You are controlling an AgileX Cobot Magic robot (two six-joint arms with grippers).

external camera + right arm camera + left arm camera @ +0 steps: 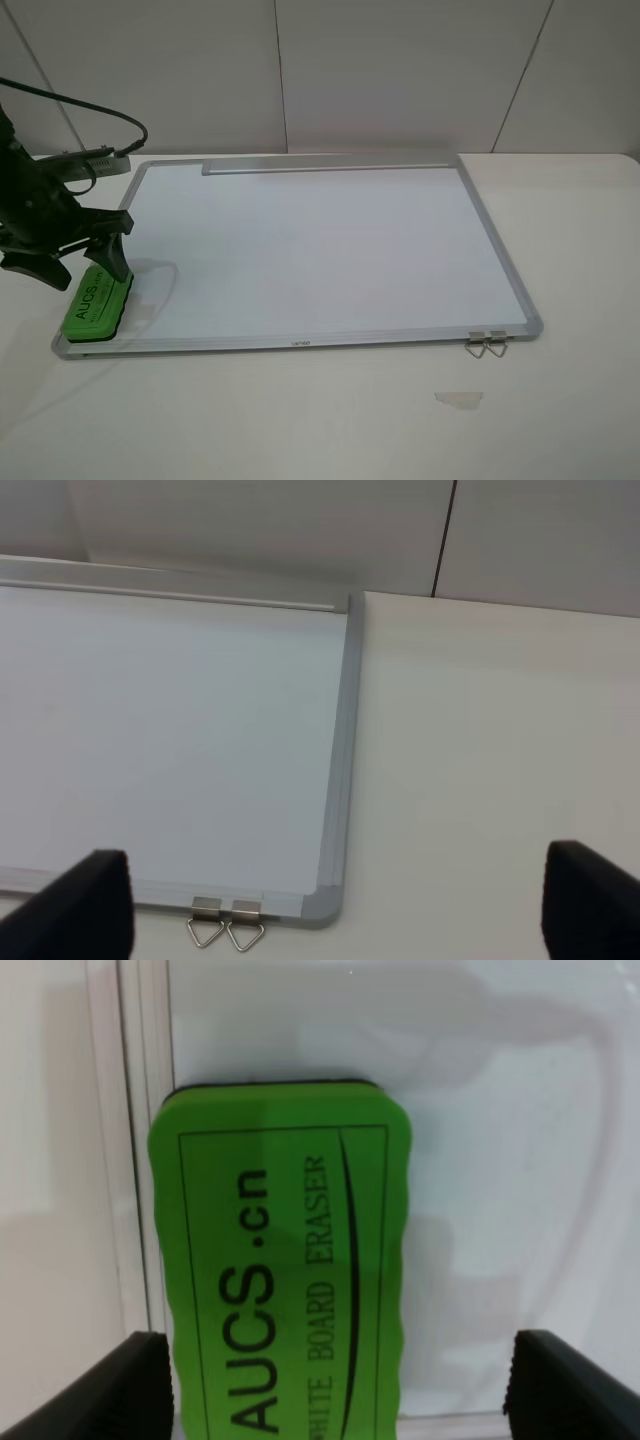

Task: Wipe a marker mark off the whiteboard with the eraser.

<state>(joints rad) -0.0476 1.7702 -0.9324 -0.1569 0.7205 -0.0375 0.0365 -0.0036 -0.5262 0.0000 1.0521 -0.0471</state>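
Note:
The green eraser (pixel 97 303) lies flat on the near left corner of the whiteboard (pixel 320 240), lettering up, against the frame. My left gripper (pixel 88 262) hangs just above it, open. In the left wrist view the eraser (pixel 285 1270) sits between the dark fingertips (pixel 560 1385) of the left gripper (pixel 335 1400), with a wide gap on one side. No marker mark shows on the white surface (pixel 500 1160) in any view. The right gripper (pixel 340 910) is open over the table near the board's near right corner (pixel 325 900); it is out of the exterior view.
A silver tray strip (pixel 330 163) runs along the far edge. Two metal hanging clips (pixel 487 345) stick out at the near right corner, also in the right wrist view (pixel 225 925). A scrap of tape (pixel 458 399) lies on the white table. A cable (pixel 100 110) arcs behind the left arm.

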